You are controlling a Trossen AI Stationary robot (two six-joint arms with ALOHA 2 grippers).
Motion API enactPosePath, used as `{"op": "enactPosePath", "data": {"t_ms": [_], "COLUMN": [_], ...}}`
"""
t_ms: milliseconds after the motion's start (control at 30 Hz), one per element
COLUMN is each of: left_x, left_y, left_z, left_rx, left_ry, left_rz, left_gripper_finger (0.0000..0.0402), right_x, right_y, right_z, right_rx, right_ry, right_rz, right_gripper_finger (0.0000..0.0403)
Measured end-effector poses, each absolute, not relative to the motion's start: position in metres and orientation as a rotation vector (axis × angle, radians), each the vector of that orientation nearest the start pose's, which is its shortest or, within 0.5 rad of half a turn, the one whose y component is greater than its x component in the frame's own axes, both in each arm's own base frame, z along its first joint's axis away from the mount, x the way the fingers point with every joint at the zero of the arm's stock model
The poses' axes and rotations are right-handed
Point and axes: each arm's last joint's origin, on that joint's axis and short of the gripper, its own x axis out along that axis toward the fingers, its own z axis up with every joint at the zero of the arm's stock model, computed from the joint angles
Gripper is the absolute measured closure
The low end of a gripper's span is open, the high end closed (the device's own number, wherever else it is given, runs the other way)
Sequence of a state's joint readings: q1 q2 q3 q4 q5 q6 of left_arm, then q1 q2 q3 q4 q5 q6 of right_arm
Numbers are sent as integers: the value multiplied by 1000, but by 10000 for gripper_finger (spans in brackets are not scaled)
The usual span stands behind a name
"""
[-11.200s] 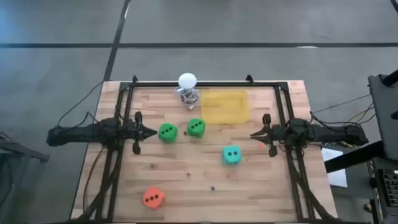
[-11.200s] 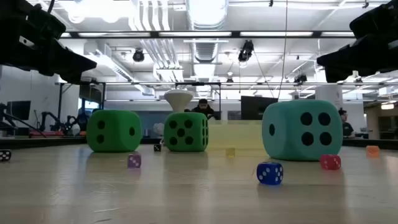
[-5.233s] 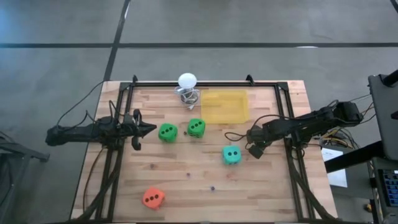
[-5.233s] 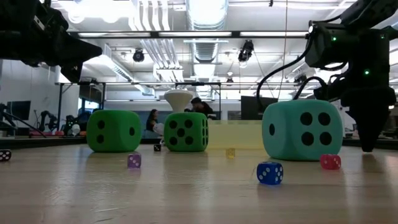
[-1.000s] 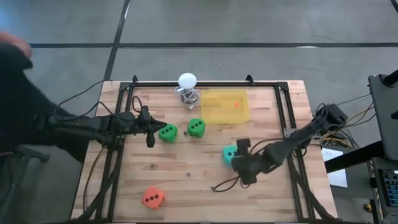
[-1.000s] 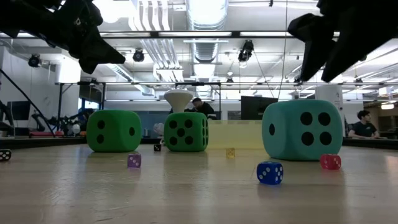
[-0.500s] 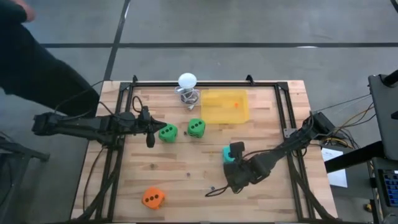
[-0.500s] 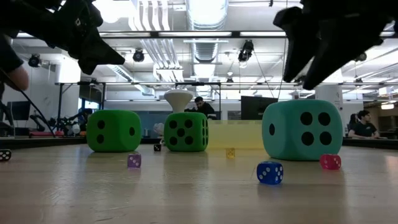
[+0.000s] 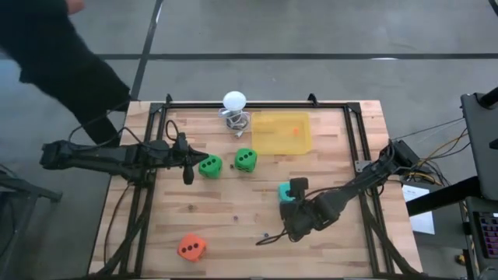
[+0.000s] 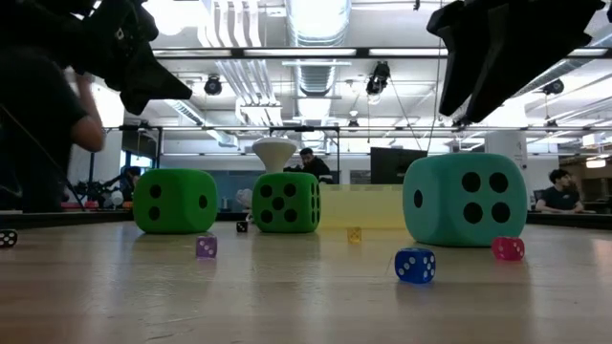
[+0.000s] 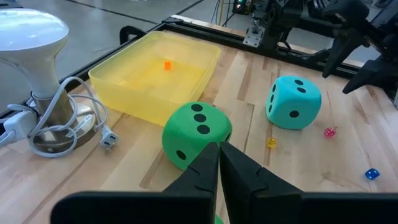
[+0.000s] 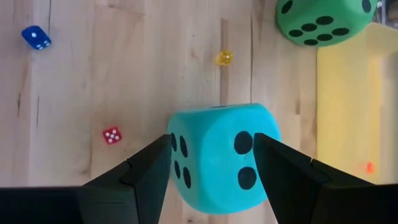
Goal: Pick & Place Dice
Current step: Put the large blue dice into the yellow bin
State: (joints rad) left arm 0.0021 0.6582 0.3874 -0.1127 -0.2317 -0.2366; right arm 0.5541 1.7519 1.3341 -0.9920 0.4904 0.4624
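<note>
Over the teal die: my right gripper [image 12: 211,163] hangs, fingers spread wide, one dark finger on each side of the cube and neither pressing it that I can see.
Step in hand: the approach for a grasp, as I judge it; nothing is lifted yet.
Teal die [image 9: 287,192]: on the wooden table [image 9: 226,225], right of centre, apart from the other dice; in my right wrist view [image 12: 221,155] it sits squarely between my fingers.
Next move: I reckon I need to drop lower until the pads bracket the cube's flanks, then close gently, since it looks soft. Likely goal is the yellow tray [image 9: 282,132] at the far edge, though the task does not name it.
Right arm pose: reaching in from the right edge, stretched diagonally across the table, wrist bent so the gripper [image 9: 294,190] points down; in the low view its dark bulk hovers above the die [image 10: 466,200].
Left gripper [image 9: 187,161]: fingers together and empty, tips nearly meeting in the left wrist view [image 11: 219,163]; it waits just beside the nearer green die [image 9: 208,165].
Left arm pose: held level well above the table, reaching in from the left edge.
Other dice: a second green die [image 9: 246,159] near the first, the orange-red die [image 9: 191,247] alone at the near left.
Risk: tiny loose dice lie close by, such as a small red one [image 12: 112,135]; I should not sweep them.
Bystander: a person in dark clothing [image 9: 54,54] beyond the far-left corner.
</note>
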Motion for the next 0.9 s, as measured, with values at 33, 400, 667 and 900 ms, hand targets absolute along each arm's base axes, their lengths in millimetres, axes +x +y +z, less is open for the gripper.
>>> {"op": "enactPosePath", "data": {"t_ms": [33,400,667,900], "left_x": [152,152,154,164], "left_y": [7,7,7,6], "left_z": [221,221,222,226], "left_rx": [-188,-188,-195,-178], "left_ry": [353,357,339,367], "left_rz": [275,275,274,245], "left_gripper_finger": [378,378,378,371], "right_x": [288,287,282,278], "right_y": [162,157,151,148], "right_z": [226,218,208,200], "right_rx": [-297,-284,-373,-357], "right_ry": [1183,1215,1189,1196], "right_rz": [-224,-234,-317,-351], "right_gripper_finger": [179,172,179,179]}}
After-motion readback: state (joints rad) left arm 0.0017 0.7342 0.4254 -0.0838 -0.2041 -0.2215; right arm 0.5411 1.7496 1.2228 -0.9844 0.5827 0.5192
